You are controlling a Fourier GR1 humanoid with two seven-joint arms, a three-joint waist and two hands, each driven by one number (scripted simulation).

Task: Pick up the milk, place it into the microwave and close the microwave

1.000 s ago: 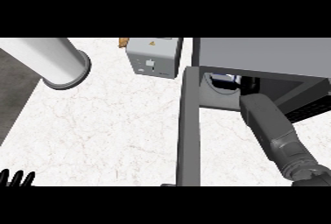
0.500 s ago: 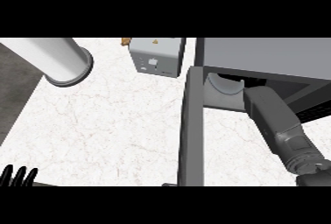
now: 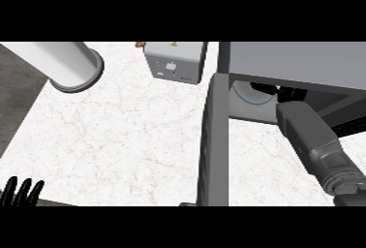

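One hand is at work: the right hand (image 3: 275, 90), on its grey forearm, reaches into the open cavity of the microwave (image 3: 293, 60), and only dark fingers show just under the microwave's top edge, beside a pale round turntable (image 3: 250, 94) on the cavity floor. Whether those fingers are curled round anything or spread I cannot tell, and the milk itself is not visible; judging by the task, it is likely inside the microwave at that hand, hidden by the roof and the hand. The microwave door (image 3: 214, 145) stands swung open, running from the microwave's left front corner toward the near edge of the counter (image 3: 121, 140). A milk carton would probably be light, fairly stiff but squeezable, with smooth sides, best taken across its flat faces at mid-height and set down upright. Left of the microwave sits a small grey box (image 3: 174, 62), and farther left a white cylinder (image 3: 64, 65). The left hand (image 3: 22, 191) rests open, fingers up, far left of the door's near end.
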